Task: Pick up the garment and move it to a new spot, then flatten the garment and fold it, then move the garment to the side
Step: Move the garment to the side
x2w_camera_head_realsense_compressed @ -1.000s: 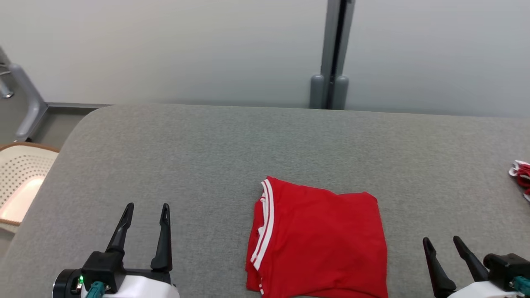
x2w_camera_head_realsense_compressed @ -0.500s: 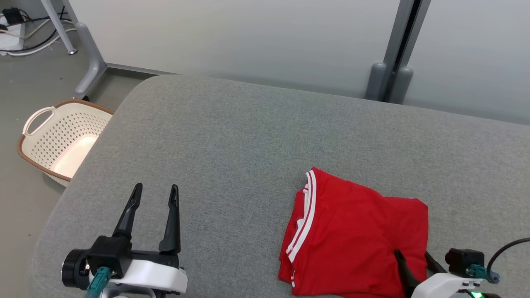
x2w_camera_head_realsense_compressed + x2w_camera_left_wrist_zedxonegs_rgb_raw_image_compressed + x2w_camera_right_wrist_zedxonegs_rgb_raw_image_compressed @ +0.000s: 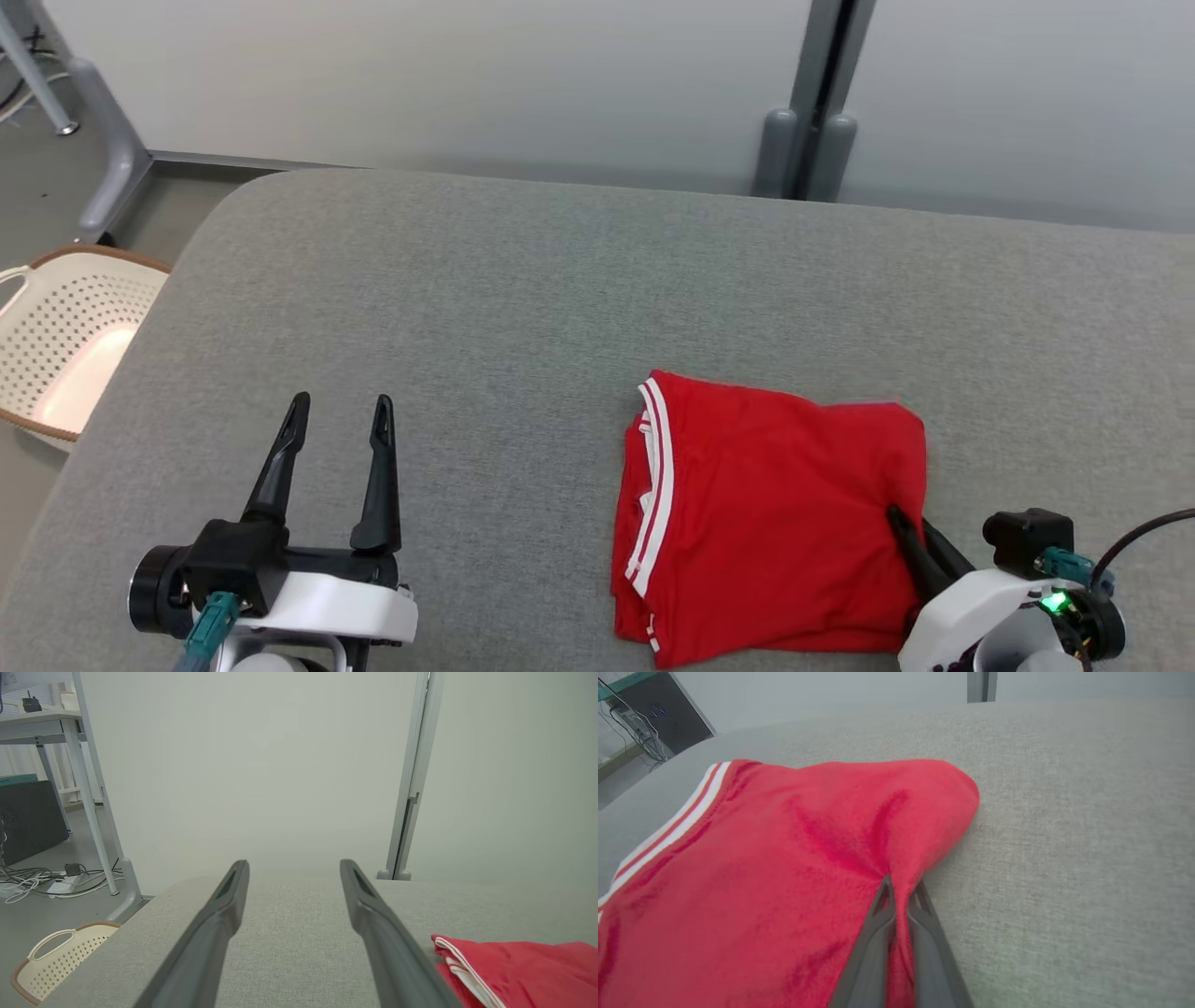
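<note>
The garment [image 3: 775, 504] is red with white stripes along its left side, folded into a rough square on the grey cushioned surface [image 3: 523, 308]. My right gripper [image 3: 906, 527] is shut on the garment's right edge; the right wrist view shows red cloth [image 3: 784, 858] pinched between the two fingers [image 3: 901, 891]. My left gripper [image 3: 338, 415] stands open over bare surface, well to the left of the garment. In the left wrist view the garment's striped edge [image 3: 504, 966] lies at the lower right, beside the open fingers [image 3: 219, 914].
A cream perforated laundry basket [image 3: 56, 345] sits on the floor off the surface's left edge. A pale partition wall with a grey post [image 3: 808, 103] runs behind the surface. A desk leg [image 3: 103, 140] and cables stand at the far left.
My right gripper has moved from beside the garment onto its right edge and shut on the cloth. The head camera has shifted. The left gripper stays open.
</note>
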